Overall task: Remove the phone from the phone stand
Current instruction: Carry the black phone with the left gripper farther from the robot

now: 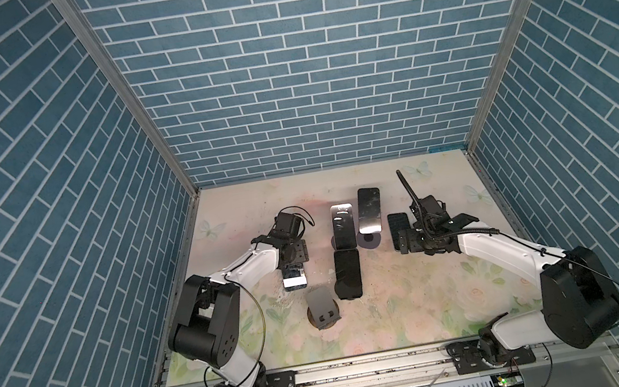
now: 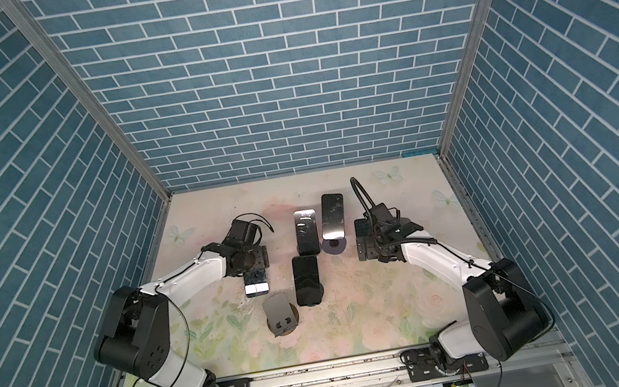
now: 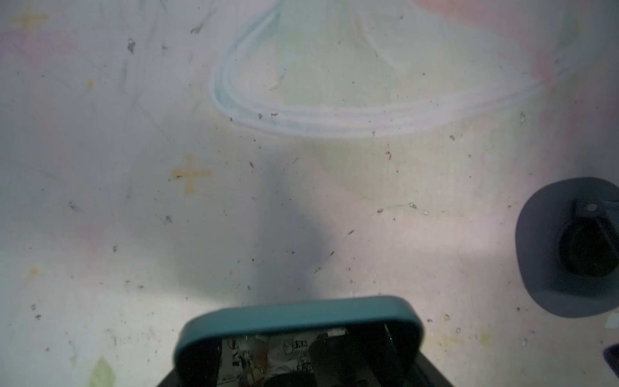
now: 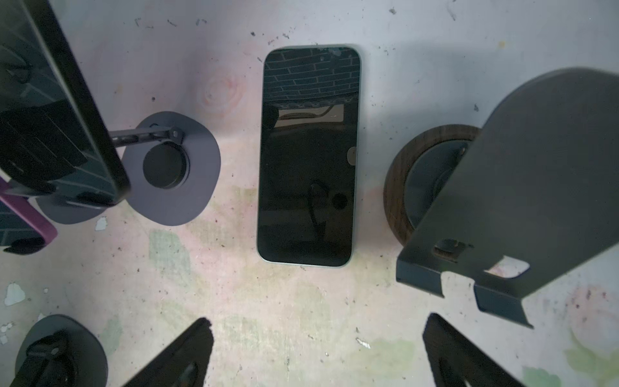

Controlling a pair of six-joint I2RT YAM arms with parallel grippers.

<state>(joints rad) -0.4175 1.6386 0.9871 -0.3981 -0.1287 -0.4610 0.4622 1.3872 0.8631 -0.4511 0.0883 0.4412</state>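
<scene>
Gripping a teal-edged phone (image 3: 298,316) in the left gripper (image 1: 294,267), held wide across the handset. In the left wrist view, showing only one short end of that phone jutting past the grip, its screen mirroring gripper hardware. Hanging there over the bare floral table (image 1: 401,306), with a shadow beneath and a round grey stand base (image 3: 566,251) well off to one side. In both top views, sitting off the wood-based phone stand (image 1: 320,304): farther back and to the left of it, near but not touching, right below the gripper body, glinting white. With that stand's grey plate bare, its lip and cut-outs turned toward the near edge. Cannot tell whether the phone's lower end touches the table. Spread wide and empty at the right gripper (image 4: 318,321), with the dark fingers (image 4: 187,351) far apart. Ahead of them in the right wrist view, a second phone (image 4: 308,157) flat and face up on the table, apart from both fingers. Near the table's middle, three propped phones on stands (image 1: 342,225) (image 1: 369,208) (image 1: 348,274).
</scene>
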